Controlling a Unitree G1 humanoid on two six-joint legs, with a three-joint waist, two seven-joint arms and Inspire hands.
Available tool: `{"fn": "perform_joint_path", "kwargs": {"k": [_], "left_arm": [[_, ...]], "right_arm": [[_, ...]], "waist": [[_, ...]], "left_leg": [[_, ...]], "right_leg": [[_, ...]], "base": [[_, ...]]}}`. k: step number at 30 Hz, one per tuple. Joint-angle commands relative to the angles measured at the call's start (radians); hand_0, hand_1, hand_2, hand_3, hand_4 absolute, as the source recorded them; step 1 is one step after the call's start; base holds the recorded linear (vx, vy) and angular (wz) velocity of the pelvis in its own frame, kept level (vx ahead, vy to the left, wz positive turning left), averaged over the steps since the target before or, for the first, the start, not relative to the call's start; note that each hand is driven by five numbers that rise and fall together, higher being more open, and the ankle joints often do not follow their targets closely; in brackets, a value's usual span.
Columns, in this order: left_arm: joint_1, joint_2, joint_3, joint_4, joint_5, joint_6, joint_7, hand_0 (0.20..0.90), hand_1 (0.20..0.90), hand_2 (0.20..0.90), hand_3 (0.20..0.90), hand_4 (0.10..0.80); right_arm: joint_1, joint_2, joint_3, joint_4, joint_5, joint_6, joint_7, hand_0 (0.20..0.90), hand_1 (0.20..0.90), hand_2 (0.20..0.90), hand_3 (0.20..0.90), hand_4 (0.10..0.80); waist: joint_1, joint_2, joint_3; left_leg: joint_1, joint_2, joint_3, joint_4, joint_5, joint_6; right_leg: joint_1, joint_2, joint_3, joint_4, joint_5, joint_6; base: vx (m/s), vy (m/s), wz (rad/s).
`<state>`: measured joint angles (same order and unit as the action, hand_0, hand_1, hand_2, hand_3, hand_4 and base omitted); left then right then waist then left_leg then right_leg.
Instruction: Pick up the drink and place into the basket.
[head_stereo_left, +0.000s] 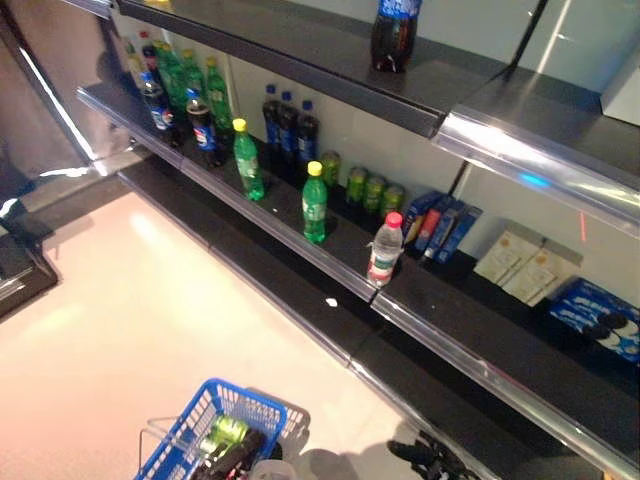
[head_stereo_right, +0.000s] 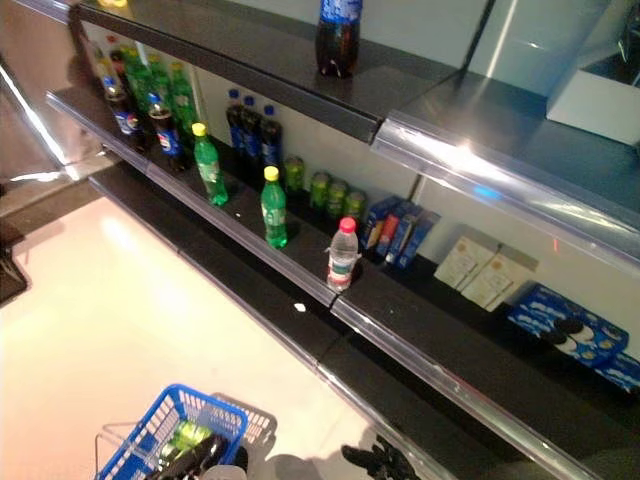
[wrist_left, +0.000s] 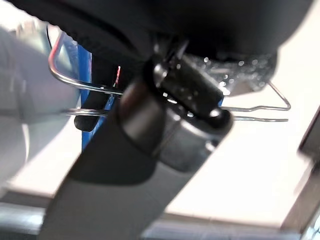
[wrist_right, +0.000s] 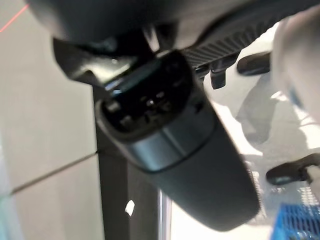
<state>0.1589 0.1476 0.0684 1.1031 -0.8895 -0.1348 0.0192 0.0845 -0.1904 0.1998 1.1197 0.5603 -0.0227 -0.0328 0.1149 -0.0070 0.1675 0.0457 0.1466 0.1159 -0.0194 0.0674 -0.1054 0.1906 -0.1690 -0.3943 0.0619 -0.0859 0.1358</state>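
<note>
Drink (head_stereo_left: 224, 433) lies in blue basket (head_stereo_left: 262, 407); left hand grips its wire handle, right hand (head_stereo_left: 425, 456) open.

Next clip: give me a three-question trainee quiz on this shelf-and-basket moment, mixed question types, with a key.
1. True or false: the blue basket already holds at least one green can.
2. Multiple choice: the cap on the clear water bottle at the shelf's front edge is
A. yellow
B. pink-red
C. blue
3. Fill in: the two green bottles standing nearest the front of the middle shelf have ______ caps.

Key: 1 true; 2 B; 3 yellow.

Note: the right hand shows only at the bottom edge of the head views; the left hand holds the basket's wire handle.
</note>
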Motion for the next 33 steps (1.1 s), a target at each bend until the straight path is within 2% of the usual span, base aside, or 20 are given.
{"fn": "perform_joint_path", "kwargs": {"k": [1,3,5,6,8,9,10,11,13,14,15,16,17,18,21,23,25,28,31,33], "left_arm": [[-0.066,0.018,-0.019,-0.047,0.065,-0.128,-0.035,0.300,0.300,0.300,0.200,0.100],[-0.065,0.013,-0.015,-0.035,0.082,-0.129,-0.017,0.300,0.300,0.300,0.200,0.100],[-0.056,0.018,0.003,-0.004,0.096,-0.130,-0.012,0.300,0.300,0.300,0.200,0.100],[-0.055,0.019,0.006,0.001,0.099,-0.130,-0.012,0.300,0.300,0.300,0.200,0.100],[-0.060,0.036,0.005,0.006,0.098,-0.131,-0.021,0.300,0.300,0.300,0.200,0.100],[-0.061,0.039,0.001,0.005,0.094,-0.131,-0.025,0.300,0.300,0.300,0.200,0.100],[-0.065,0.046,-0.014,-0.005,0.092,-0.124,-0.039,0.300,0.300,0.300,0.200,0.100],[-0.067,0.048,-0.021,-0.007,0.091,-0.121,-0.042,0.300,0.300,0.300,0.200,0.100],[-0.069,0.052,-0.047,-0.007,0.088,-0.119,-0.053,0.300,0.300,0.300,0.200,0.100],[-0.072,0.054,-0.062,-0.007,0.086,-0.117,-0.062,0.300,0.300,0.300,0.200,0.100],[-0.082,0.064,-0.093,0.001,0.079,-0.116,-0.076,0.300,0.300,0.300,0.200,0.100],[-0.091,0.071,-0.109,0.007,0.068,-0.115,-0.079,0.300,0.300,0.300,0.200,0.100],[-0.098,0.072,-0.116,0.008,0.061,-0.113,-0.077,0.300,0.300,0.300,0.200,0.100],[-0.101,0.069,-0.115,0.006,0.052,-0.113,-0.070,0.300,0.300,0.300,0.200,0.100],[-0.107,0.057,-0.112,0.005,0.032,-0.112,-0.066,0.300,0.300,0.300,0.200,0.100],[-0.109,0.047,-0.125,0.011,0.046,-0.103,-0.080,0.300,0.300,0.300,0.200,0.100],[-0.114,0.039,-0.133,0.026,0.056,-0.103,-0.091,0.300,0.300,0.300,0.200,0.100],[-0.112,0.029,-0.138,0.039,0.064,-0.102,-0.098,0.300,0.300,0.300,0.200,0.100],[-0.109,0.017,-0.134,0.048,0.066,-0.113,-0.098,0.300,0.300,0.300,0.200,0.100],[-0.115,0.011,-0.132,0.069,0.065,-0.113,-0.097,0.300,0.300,0.300,0.200,0.100]], "right_arm": [[-0.003,-0.041,-0.047,0.083,-0.099,0.023,-0.017,0.900,0.900,0.900,0.900,0.800],[-0.005,-0.044,-0.061,0.110,-0.119,0.059,-0.030,0.900,0.900,0.900,0.900,0.800],[0.005,-0.045,-0.094,0.162,-0.170,0.082,-0.031,0.900,0.900,0.900,0.900,0.800],[0.006,-0.043,-0.096,0.169,-0.180,0.084,-0.032,0.900,0.900,0.900,0.900,0.800],[0.014,-0.034,-0.114,0.179,-0.213,0.077,-0.048,0.900,0.900,0.900,0.900,0.800],[0.014,-0.033,-0.116,0.178,-0.212,0.073,-0.053,0.900,0.900,0.900,0.900,0.800],[0.012,-0.028,-0.119,0.173,-0.189,0.064,-0.067,0.900,0.900,0.900,0.900,0.800],[0.010,-0.027,-0.120,0.171,-0.183,0.060,-0.069,0.900,0.900,0.900,0.900,0.800],[0.006,-0.023,-0.113,0.158,-0.177,0.046,-0.075,0.900,0.900,0.900,0.900,0.800],[0.002,-0.024,-0.110,0.155,-0.173,0.039,-0.077,0.900,0.900,0.900,0.900,0.800],[-0.008,-0.025,-0.096,0.155,-0.132,0.031,-0.085,0.900,0.900,0.900,0.900,0.800],[-0.015,-0.025,-0.084,0.156,-0.115,0.019,-0.087,0.900,0.900,0.900,0.900,0.800],[-0.021,-0.026,-0.076,0.157,-0.106,0.008,-0.083,0.900,0.900,0.900,0.900,0.800],[-0.028,-0.025,-0.074,0.159,-0.114,0.002,-0.075,0.900,0.900,0.900,0.900,0.800],[-0.036,-0.035,-0.056,0.172,-0.123,-0.012,-0.057,0.900,0.900,0.900,0.900,0.800],[-0.031,-0.041,-0.061,0.181,-0.072,-0.014,-0.054,0.900,0.900,0.900,0.900,0.800],[-0.033,-0.044,-0.064,0.195,-0.055,-0.009,-0.056,0.900,0.900,0.900,0.900,0.800],[-0.035,-0.043,-0.067,0.204,-0.067,0.014,-0.067,0.900,0.900,0.900,0.900,0.800],[-0.033,-0.045,-0.073,0.208,-0.075,0.034,-0.069,0.900,0.900,0.900,0.900,0.800],[-0.029,-0.042,-0.070,0.214,-0.063,0.030,-0.083,0.900,0.900,0.900,0.900,0.800]], "waist": [[0.017,0.001,0.023],[0.025,-0.008,0.021],[0.037,-0.024,0.014],[0.040,-0.027,0.012],[0.037,-0.034,0.001],[0.037,-0.036,0.000],[0.026,-0.032,0.004],[0.022,-0.028,0.001],[0.003,-0.009,0.004],[-0.012,0.001,0.003],[-0.041,0.004,0.003],[-0.059,0.002,0.001],[-0.069,0.001,-0.006],[-0.074,-0.004,-0.010],[-0.091,-0.019,-0.008],[-0.119,-0.030,-0.009],[-0.148,-0.037,-0.011],[-0.169,-0.037,-0.016],[-0.171,-0.042,-0.032],[-0.182,-0.034,-0.056]], "left_leg": [[-0.078,0.024,0.108,0.097,0.027,-0.032],[-0.080,-0.008,0.077,0.121,-0.005,-0.011],[-0.087,-0.053,0.053,0.171,-0.058,0.018],[-0.087,-0.061,0.051,0.179,-0.069,0.026],[-0.079,-0.097,0.070,0.189,-0.099,0.066],[-0.078,-0.105,0.072,0.189,-0.103,0.073],[-0.065,-0.132,0.055,0.181,-0.119,0.102],[-0.064,-0.137,0.047,0.174,-0.118,0.109],[-0.047,-0.157,0.013,0.154,-0.125,0.136],[-0.039,-0.167,-0.007,0.140,-0.126,0.150],[-0.028,-0.190,-0.062,0.123,-0.128,0.169],[-0.022,-0.209,-0.100,0.117,-0.128,0.177],[-0.024,-0.222,-0.125,0.114,-0.126,0.181],[-0.022,-0.240,-0.143,0.112,-0.128,0.186],[-0.010,-0.280,-0.182,0.119,-0.146,0.190],[0.016,-0.320,-0.236,0.116,-0.169,0.189],[0.059,-0.350,-0.288,0.106,-0.201,0.193],[0.132,-0.364,-0.349,0.097,-0.241,0.193],[0.186,-0.381,-0.391,0.130,-0.277,0.188],[0.198,-0.376,-0.406,0.185,-0.226,0.171]], "right_leg": [[-0.036,-0.035,0.002,-0.027,0.089,-0.024],[-0.033,-0.053,0.017,-0.028,0.097,-0.010],[-0.018,-0.094,0.045,-0.009,0.092,0.018],[-0.016,-0.104,0.049,-0.002,0.088,0.023],[-0.024,-0.167,0.056,0.077,0.116,0.051],[-0.032,-0.181,0.063,0.098,0.127,0.056],[-0.071,-0.212,0.103,0.188,0.160,0.056],[-0.086,-0.214,0.113,0.209,0.173,0.052],[-0.154,-0.206,0.189,0.352,0.185,0.033],[-0.185,-0.175,0.245,0.408,0.175,0.020],[-0.215,-0.072,0.310,0.419,0.133,0.001],[-0.226,-0.004,0.340,0.410,0.102,-0.009],[-0.235,0.045,0.359,0.384,0.089,-0.018],[-0.243,0.074,0.367,0.350,0.081,-0.025],[-0.250,0.131,0.412,0.183,0.074,-0.047],[-0.300,0.185,0.464,0.079,0.131,-0.045],[-0.374,0.209,0.480,0.042,0.208,-0.031],[-0.435,0.226,0.443,0.042,0.257,-0.027],[-0.441,0.232,0.375,0.055,0.254,-0.052],[-0.423,0.261,0.395,0.055,0.230,-0.078]], "base": [[0.143,0.193,0.57],[0.196,0.214,0.46],[0.230,0.255,0.14],[0.199,0.288,0.20],[0.178,0.324,0.24],[0.167,0.356,0.20],[0.132,0.288,0.18],[0.145,0.331,0.39],[0.126,0.287,0.70],[0.197,0.279,0.72],[0.230,0.223,0.83],[0.256,0.163,1.12],[0.242,0.109,1.41],[0.279,0.074,1.53],[0.314,0.024,0.94],[0.382,0.033,0.67],[0.420,0.031,1.24],[0.347,0.012,1.29],[0.343,-0.021,0.35],[0.354,-0.038,0.17]]}}
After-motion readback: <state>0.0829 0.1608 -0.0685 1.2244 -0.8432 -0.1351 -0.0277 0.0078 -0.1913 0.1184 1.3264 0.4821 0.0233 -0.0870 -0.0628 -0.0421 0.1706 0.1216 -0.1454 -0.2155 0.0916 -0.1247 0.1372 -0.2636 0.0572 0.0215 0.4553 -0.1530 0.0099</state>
